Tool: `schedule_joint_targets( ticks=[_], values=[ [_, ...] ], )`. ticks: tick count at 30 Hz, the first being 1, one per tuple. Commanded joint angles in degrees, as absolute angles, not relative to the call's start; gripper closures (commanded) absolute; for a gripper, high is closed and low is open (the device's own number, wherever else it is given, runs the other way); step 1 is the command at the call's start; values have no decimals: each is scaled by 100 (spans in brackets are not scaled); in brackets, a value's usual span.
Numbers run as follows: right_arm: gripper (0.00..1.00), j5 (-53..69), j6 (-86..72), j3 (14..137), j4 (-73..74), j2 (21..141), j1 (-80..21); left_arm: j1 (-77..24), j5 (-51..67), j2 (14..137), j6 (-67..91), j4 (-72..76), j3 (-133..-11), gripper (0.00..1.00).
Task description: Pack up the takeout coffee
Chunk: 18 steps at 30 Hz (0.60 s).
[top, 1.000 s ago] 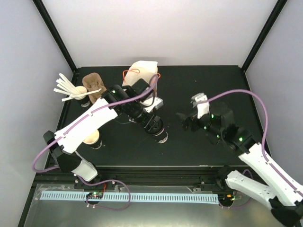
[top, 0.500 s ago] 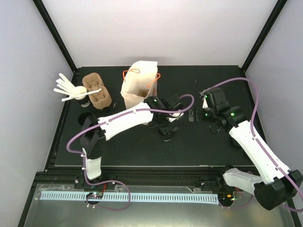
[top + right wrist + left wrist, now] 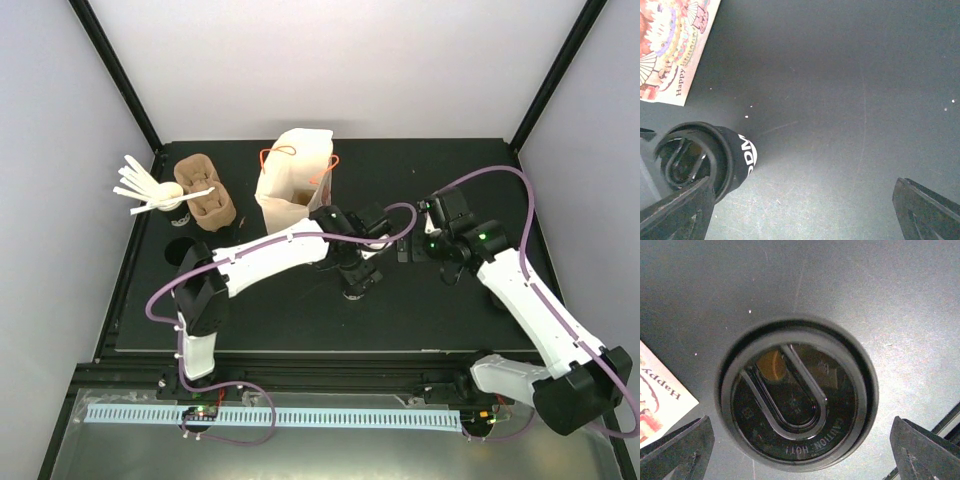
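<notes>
Black-fingered left tool [image 3: 800, 450] is shown spread wide, directly above the lidded cup [image 3: 797, 400], which stands upright on the desk [image 3: 900, 300] near the bag [image 3: 657, 400]. Right tool [image 3: 800, 212] is likewise spread and empty, the cup seen near one finger.

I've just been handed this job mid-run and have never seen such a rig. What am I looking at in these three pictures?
A left arm and a right arm are bolted at the near edge of the table. Each ends in a two-finger pincer. The wide picture looks down from above and behind the arms. The other two come from cameras on the wrists. On the table stand a white bag, a brown carrier and a cup of stirrers. The left pincer hangs open over a lidded cup, a finger on each side, not gripping it. The right pincer is open and empty, with that cup near one finger.
</notes>
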State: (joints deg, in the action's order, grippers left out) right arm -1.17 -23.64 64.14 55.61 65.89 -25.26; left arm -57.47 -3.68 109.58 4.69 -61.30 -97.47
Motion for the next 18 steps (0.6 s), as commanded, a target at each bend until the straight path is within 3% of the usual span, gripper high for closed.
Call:
schedule_joint_targets(
  ticks=[1, 7, 12, 18],
  values=[
    [0, -92, -2270, 6501, 5715, 6691, -2487, -5749, -352, 10478, 548, -6455, -10263, 1],
    [0, 510, -1813, 6522, 5659, 6710, -2488, -5607, -330, 9783, 762, -6813, -10346, 1],
    [8, 1575, -1202, 6701, 5646, 7138, -2540, -5164, 165, 9138, 1023, -6674, -9815, 1],
    [7, 1161, -906, 6820, 5300, 7296, -2674, -4983, 997, 9049, 862, -5975, -8960, 1]
  ],
)
